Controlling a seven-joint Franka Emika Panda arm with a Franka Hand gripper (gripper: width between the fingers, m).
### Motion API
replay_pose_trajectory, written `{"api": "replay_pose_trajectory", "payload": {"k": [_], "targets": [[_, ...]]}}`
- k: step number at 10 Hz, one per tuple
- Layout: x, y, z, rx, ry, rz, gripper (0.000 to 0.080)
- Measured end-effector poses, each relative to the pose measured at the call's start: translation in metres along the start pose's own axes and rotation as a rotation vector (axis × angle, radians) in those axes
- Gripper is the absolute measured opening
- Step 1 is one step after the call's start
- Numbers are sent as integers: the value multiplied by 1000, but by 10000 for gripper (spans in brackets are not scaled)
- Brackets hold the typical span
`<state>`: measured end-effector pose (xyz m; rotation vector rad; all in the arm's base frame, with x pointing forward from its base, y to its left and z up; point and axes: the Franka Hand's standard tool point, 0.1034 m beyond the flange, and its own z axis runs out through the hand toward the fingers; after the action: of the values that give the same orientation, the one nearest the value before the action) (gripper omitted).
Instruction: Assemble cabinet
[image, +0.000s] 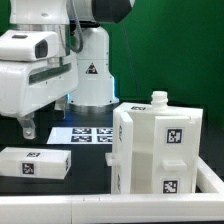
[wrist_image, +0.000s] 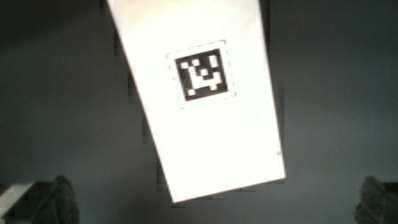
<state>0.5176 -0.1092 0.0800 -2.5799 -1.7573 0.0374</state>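
The white cabinet body (image: 160, 150), a tall boxy block with marker tags and a small knob on top, stands at the exterior view's right. A loose long white cabinet slab (image: 35, 162) with several tags lies flat at the lower left. My gripper (image: 27, 127) hangs just above that slab's far end. In the wrist view the slab (wrist_image: 201, 95) lies below the gripper (wrist_image: 210, 210), its near end between the two dark fingers (wrist_image: 39, 200). The fingers stand wide apart and hold nothing.
The marker board (image: 85, 133) lies flat on the dark table in front of the robot base (image: 92, 80). A white rail (image: 90, 212) runs along the front edge and up the right side, close to the cabinet body.
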Motion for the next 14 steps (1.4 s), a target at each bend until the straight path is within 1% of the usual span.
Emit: {"api": "replay_pose_trajectory", "payload": {"k": [2, 3, 4, 5, 7, 8, 9, 11, 12, 14], "targets": [[-1, 0, 1, 1, -3, -8, 795], [-6, 1, 6, -27, -2, -26, 795], [-18, -5, 22, -50, -15, -40, 795], [-26, -9, 33, -36, -22, -35, 795], [-36, -7, 46, -25, -30, -28, 795], [-38, -7, 53, -15, -34, -25, 795], [-38, -6, 55, -11, -36, -23, 795], [-39, -6, 55, -11, -36, -15, 542], [-40, -5, 53, -15, -36, -13, 542], [-40, -5, 53, -18, -36, -9, 238]]}}
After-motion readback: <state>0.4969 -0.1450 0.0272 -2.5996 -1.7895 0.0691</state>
